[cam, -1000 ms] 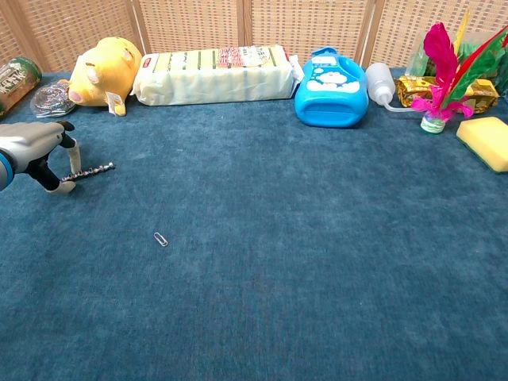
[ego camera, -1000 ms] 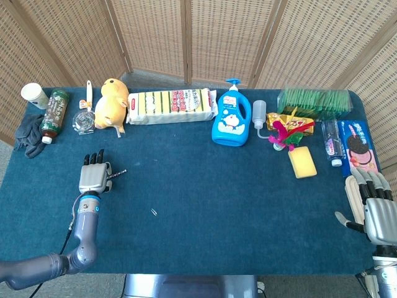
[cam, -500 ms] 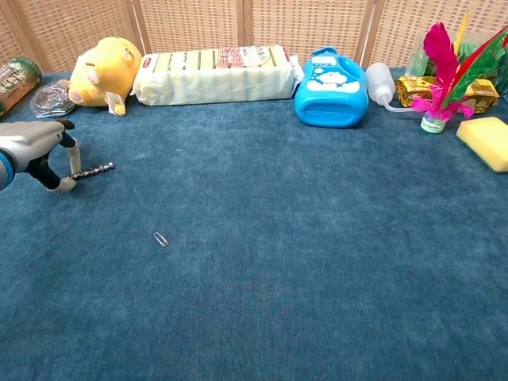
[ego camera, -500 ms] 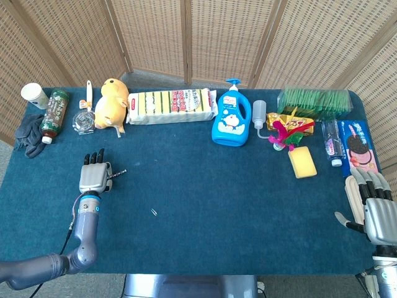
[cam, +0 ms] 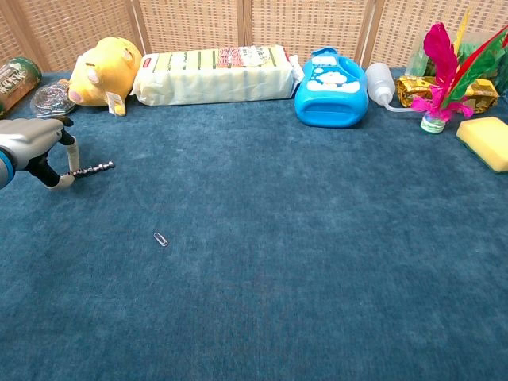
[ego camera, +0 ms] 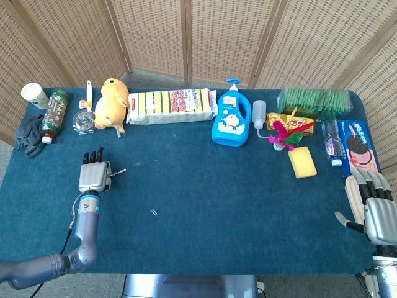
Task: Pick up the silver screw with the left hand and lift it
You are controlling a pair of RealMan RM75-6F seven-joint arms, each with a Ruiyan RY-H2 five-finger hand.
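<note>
Blue cloth table (ego camera: pixel 205 186); left hand (ego camera: pixel 93 177) palm-down, pinching silver screw (cam: pixel 89 169); right hand (ego camera: pixel 372 205) empty, fingers spread.

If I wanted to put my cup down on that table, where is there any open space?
The wide middle of the blue table is bare, between the back row and the near edge; only a small paperclip lies there. It is crowded along the back, from the green bottle to the cookie pack.

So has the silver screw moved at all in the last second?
Barely. The silver screw, pinched by the left hand, sits marginally higher in the chest view, judged against the paperclip on the cloth. Its tip points the same way.
</note>
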